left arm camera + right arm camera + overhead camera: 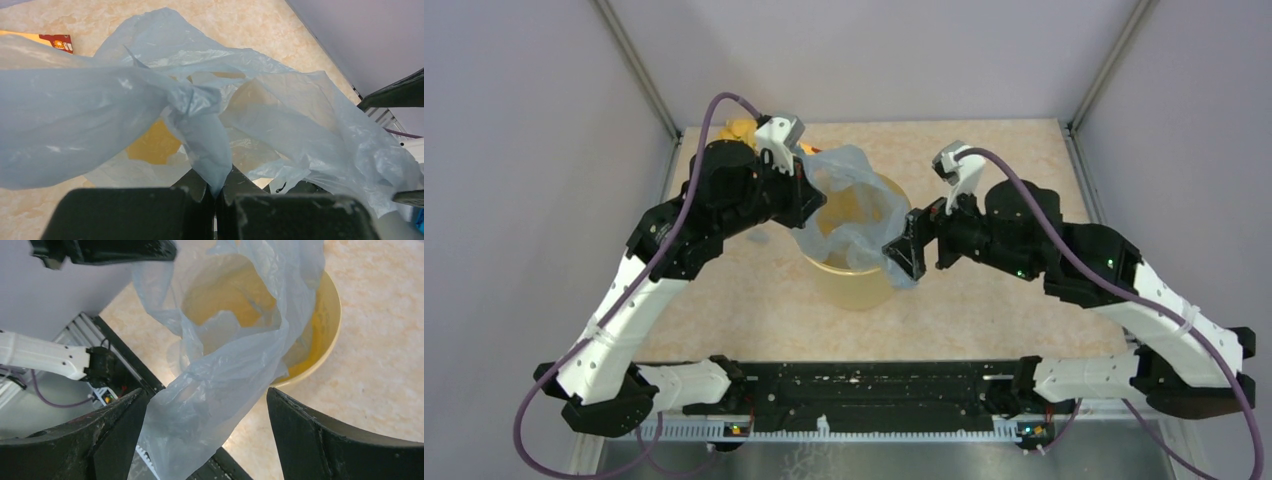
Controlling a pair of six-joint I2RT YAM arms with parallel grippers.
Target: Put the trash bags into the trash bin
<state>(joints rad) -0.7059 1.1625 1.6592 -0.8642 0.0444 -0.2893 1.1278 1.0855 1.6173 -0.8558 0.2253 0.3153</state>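
Beige marbled table (1034, 170), grey walls on three sides. Mid-table, between the two arms, stands the bin (856, 285), upright. Behind the left arm, near the far-left corner, lies a yellow cloth (740, 130).

Across the bin's mouth lies the bag (852, 188): part sunk inside, part billowing above the rim, part spilling over the near side. Not yet fully in.

At the far-left rim, the left gripper (216, 194) is clamped tight on a twisted tail of the film and holds that side above the mouth. At the near-right rim, the right gripper (206, 392) has its fingers spread wide. A loose fold of bag hangs down between them, gripped by neither, and trails outside the bin wall toward the table.

Risks, as judged:
- Film is thin and slack. If the right fingers close where they are, they may catch a single layer or miss, and the fold slides down outside the bin.
- Bag looks wider than the mouth, so pressing one side down could pop the other out over the rim.
- Left arm pulling up or away while the right side is unheld would drag the bag out toward the far left.
- Bin looks light. A sideways tug through the film, or a knock at the rim, could tip or shift it.

Next move seems to call for the right gripper to take the hanging fold before anything is let go
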